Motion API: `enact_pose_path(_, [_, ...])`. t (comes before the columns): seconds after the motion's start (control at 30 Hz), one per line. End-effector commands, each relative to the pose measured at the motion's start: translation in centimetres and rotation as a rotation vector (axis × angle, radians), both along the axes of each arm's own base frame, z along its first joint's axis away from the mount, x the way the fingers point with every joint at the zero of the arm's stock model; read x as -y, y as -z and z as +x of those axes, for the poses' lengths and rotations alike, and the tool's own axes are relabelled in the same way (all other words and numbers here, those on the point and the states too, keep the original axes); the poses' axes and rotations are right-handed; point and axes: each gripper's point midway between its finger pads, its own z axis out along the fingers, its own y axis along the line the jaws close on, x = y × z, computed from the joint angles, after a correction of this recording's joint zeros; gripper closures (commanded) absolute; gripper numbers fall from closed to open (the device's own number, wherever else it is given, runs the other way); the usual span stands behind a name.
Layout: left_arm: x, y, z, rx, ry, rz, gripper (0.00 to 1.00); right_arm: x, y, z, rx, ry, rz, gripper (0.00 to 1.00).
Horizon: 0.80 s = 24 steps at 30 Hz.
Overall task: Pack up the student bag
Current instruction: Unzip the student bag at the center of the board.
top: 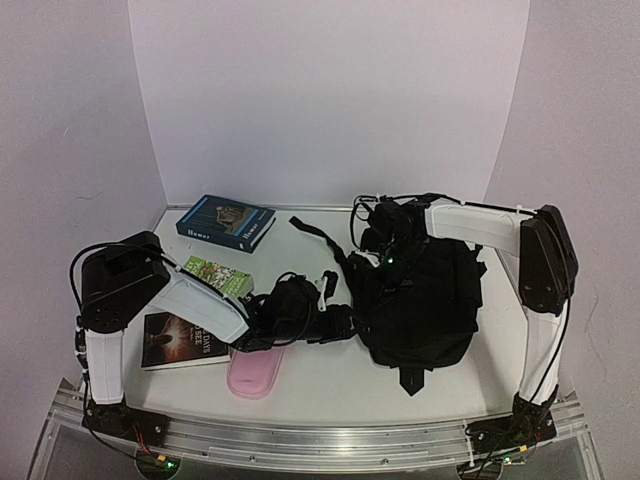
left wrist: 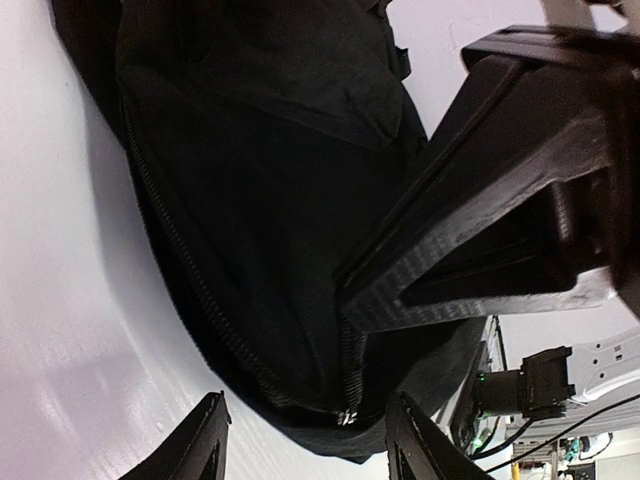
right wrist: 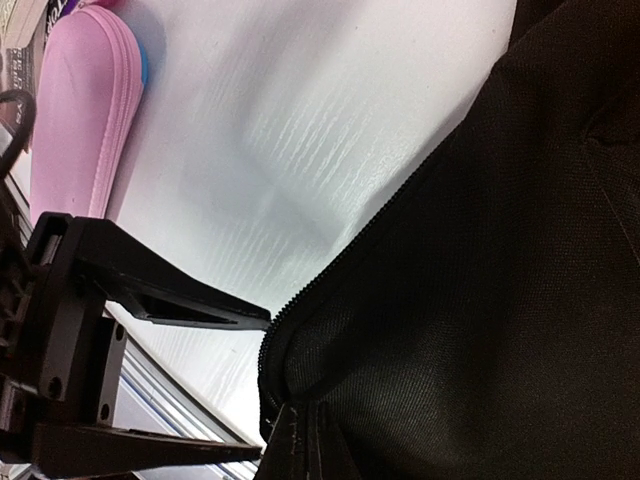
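- The student bag (top: 420,300) lies flat on the tabletop (top: 330,385), right of centre, with a strap trailing toward the far left.
- Left gripper (left wrist: 308,408): jaws open, straddling the bag's edge where the zip (left wrist: 200,300) ends.
- Right gripper (right wrist: 300,440): jaws closed against the bag's zip line; I cannot tell whether they pinch anything.
- A pink pencil case (top: 255,372) lies left of the bag.

Wht arms (top: 205,305), blk joints (top: 120,285), prob. plastic
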Motion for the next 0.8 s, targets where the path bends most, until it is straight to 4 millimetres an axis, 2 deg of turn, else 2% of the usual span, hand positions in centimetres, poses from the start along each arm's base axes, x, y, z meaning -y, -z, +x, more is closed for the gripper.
enact_pose_path(0.0, [0.5, -1.8, 0.7, 0.013, -0.023, -0.064, 0.46, 0.6, -1.6, -0.2, 0.044, -0.011, 0.005, 1.00])
enact_pose_path(0.13, [1.2, -0.6, 0.9, -0.022, -0.013, -0.045, 0.52, 0.6, -1.8, -0.1, 0.050, -0.010, 0.007, 1.00])
enact_pose_path(0.23, [0.7, 0.5, 1.4, -0.067, -0.043, -0.064, 0.60, 0.9, -2.0, 0.0, 0.062, -0.011, 0.001, 1.00])
enact_pose_path(0.4, [-0.2, 1.3, 1.9, -0.112, -0.072, -0.109, 0.64, 1.0, -2.0, -0.3, 0.060, -0.017, 0.004, 1.00])
enact_pose_path(0.57, [0.4, 1.1, 1.8, -0.107, -0.044, -0.136, 0.64, 1.0, -1.9, -0.5, 0.053, -0.021, 0.007, 1.00])
enact_pose_path(0.77, [1.1, 0.8, 1.8, -0.095, -0.019, -0.151, 0.55, 1.0, -1.7, -0.7, 0.043, -0.024, 0.008, 1.00])
